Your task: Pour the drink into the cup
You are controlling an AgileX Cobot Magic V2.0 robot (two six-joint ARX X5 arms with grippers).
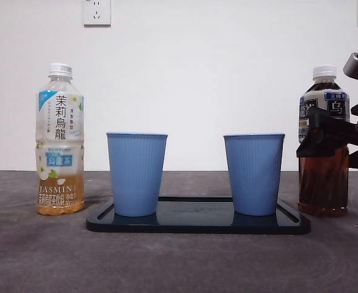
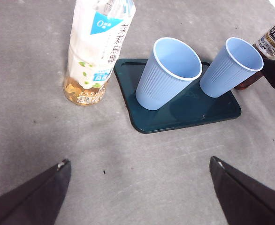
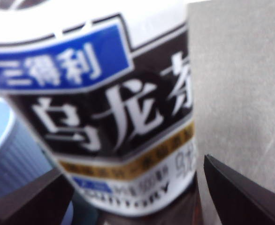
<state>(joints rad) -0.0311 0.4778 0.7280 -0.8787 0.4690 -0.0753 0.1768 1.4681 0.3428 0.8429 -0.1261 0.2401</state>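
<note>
Two blue ribbed cups stood upright on a dark tray (image 1: 197,227) on a grey surface (image 1: 179,262): a left cup (image 1: 136,174) and a right cup (image 1: 253,174), both apparently empty in the left wrist view. A jasmine tea bottle (image 1: 60,140), capped and holding only a little liquid at the bottom, stood upright just off the tray's left end. A dark oolong tea bottle (image 1: 324,143), also capped and upright, stood just off the tray's right end, near the right cup.

The right gripper (image 1: 325,131) was at this dark bottle, its fingertips below the label. In the right wrist view the label filled the picture, the bottle sitting between the two jaws, which were spread to either side of it; whether they touched it could not be told. The bottle's long axis ran vertically, across the line of the jaws. The right arm was plainly the nearer one.

The left gripper (image 2: 137,192) hovered well back from the tray, jaws wide apart and holding nothing.

Only the left wrist view looked into both cups; only the front view showed the liquid levels and both caps on.
</note>
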